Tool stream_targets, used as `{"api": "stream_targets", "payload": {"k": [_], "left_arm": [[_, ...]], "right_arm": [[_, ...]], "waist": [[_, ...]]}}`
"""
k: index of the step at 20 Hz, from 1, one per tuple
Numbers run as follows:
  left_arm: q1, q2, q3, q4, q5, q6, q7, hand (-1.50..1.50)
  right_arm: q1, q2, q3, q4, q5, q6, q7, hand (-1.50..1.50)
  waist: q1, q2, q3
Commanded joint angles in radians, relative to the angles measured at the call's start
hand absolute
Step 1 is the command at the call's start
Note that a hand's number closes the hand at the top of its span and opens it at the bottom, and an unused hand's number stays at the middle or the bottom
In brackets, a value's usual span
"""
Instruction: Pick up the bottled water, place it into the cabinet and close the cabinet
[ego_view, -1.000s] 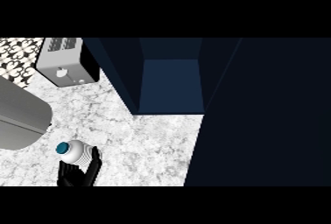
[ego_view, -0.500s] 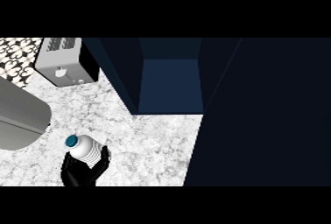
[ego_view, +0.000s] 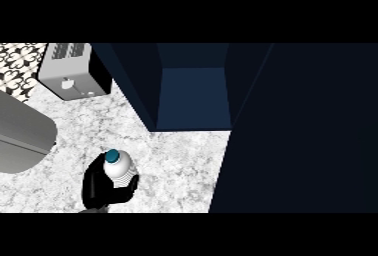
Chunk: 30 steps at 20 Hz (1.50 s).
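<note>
Now the left hand (ego_view: 103, 187) has its fingers curled round the bottle (ego_view: 119, 168) near the counter's (ego_view: 177, 155) front edge, a stiff, probably slippery thing best held round its middle on the way to the open cabinet (ego_view: 193, 95).

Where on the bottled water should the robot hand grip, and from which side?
Around the body, below the teal cap, from the near side: the bottled water stands upright, so its round sides suit curled fingers, as the left robot hand shows.
</note>
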Motion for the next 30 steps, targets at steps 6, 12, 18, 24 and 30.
{"api": "stream_targets", "payload": {"k": [6, 12, 18, 24, 30], "left_arm": [[0.061, 0.04, -0.067, -0.259, -0.04, 0.009, 0.189, 1.5], [0.121, 0.025, -0.112, -0.455, -0.03, 0.05, 0.33, 1.5], [0.052, 0.008, -0.123, -0.591, -0.097, 0.191, 0.432, 1.5], [-0.08, -0.089, -0.18, -0.66, -0.198, 0.369, 0.568, 1.5], [-0.178, -0.137, -0.167, -0.632, -0.243, 0.415, 0.639, 1.5]], "right_arm": [[-0.005, 0.021, 0.066, -0.115, 0.157, -0.032, 0.135, -1.5], [0.014, -0.023, 0.047, -0.119, 0.124, -0.024, 0.1, -1.5], [0.024, -0.001, 0.13, -0.125, 0.192, -0.055, 0.118, -1.5], [-0.052, 0.004, -0.035, -0.093, 0.061, -0.02, 0.113, -1.5], [0.051, -0.044, 0.064, -0.144, 0.115, -0.027, 0.051, -1.5]], "waist": [[0.014, -0.001, 0.0], [0.014, -0.001, 0.001], [0.009, -0.003, 0.0], [0.011, 0.001, 0.001], [0.001, -0.001, 0.001]]}}
